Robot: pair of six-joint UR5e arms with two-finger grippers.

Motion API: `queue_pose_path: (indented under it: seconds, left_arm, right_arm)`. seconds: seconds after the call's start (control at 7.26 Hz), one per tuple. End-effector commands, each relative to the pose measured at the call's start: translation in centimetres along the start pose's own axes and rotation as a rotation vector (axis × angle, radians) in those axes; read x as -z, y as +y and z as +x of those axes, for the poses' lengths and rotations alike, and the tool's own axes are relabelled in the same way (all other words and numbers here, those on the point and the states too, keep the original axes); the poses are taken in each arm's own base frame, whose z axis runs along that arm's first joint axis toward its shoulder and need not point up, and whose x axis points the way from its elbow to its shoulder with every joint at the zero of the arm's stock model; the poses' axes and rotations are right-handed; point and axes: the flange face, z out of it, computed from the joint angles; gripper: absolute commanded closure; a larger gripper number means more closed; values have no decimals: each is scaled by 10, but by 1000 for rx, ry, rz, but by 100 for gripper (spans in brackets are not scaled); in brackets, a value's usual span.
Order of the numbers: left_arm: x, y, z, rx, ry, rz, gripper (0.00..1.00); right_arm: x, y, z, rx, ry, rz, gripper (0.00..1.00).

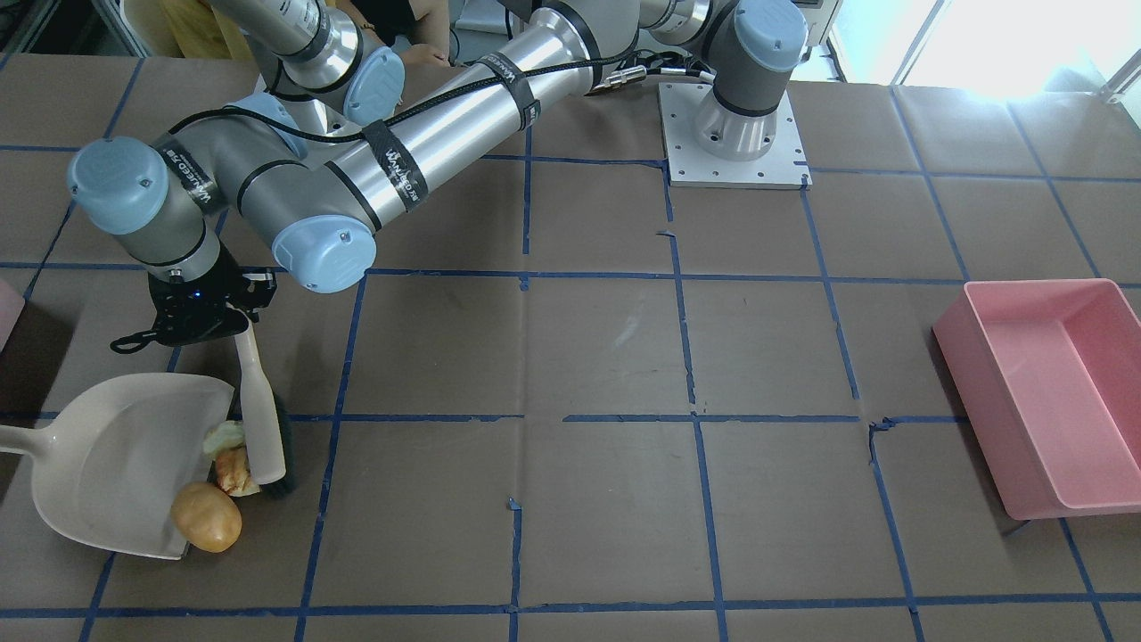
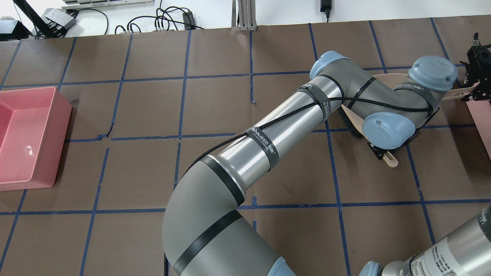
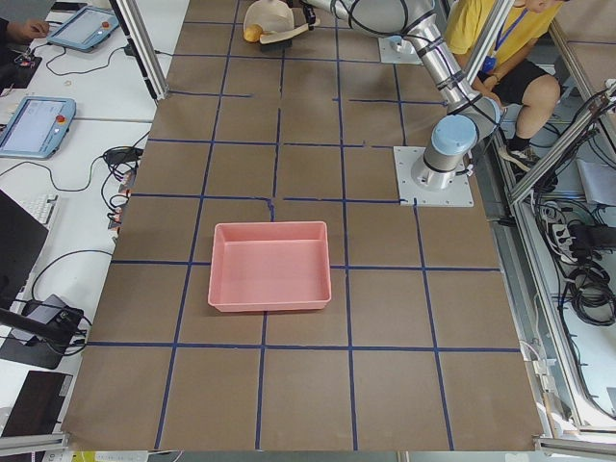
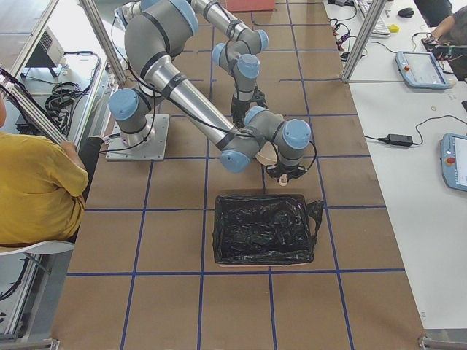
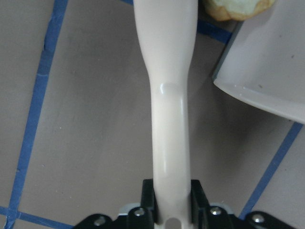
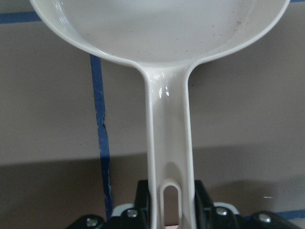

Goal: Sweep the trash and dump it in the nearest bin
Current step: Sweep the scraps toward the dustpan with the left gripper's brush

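My table (image 1: 606,357) is big and brown. Blue tape lines (image 1: 695,419) make squares all over it. Bright light (image 1: 1007,40) comes in at one corner. Past the far edge I see a white desk (image 2: 215,15) with black wires (image 2: 168,21) and two screens (image 3: 34,125) on it. A metal post (image 3: 140,48) stands between the table and the desk.

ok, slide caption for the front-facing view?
Left gripper holds a brush against two trash lumps at the dustpan lip.
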Motion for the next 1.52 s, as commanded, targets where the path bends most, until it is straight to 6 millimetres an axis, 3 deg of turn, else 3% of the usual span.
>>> queue_pose_path:
  seconds: [0.0,0.41,1.1,1.38]
  left_arm:
    - [0,-1,1,-110,3,6,100]
    - [3,-1,2,-191,14,20,100]
    - [3,0,2,-546,-23,67,100]
    - [7,10,1,-647,-97,141,100]
  right_arm:
    - [0,0,0,0,1,1,100]
    - [0,0,0,0,0,1,100]
    - [0,0,0,0,1,1,100]
    - [0,0,0,-2,1,1,100]
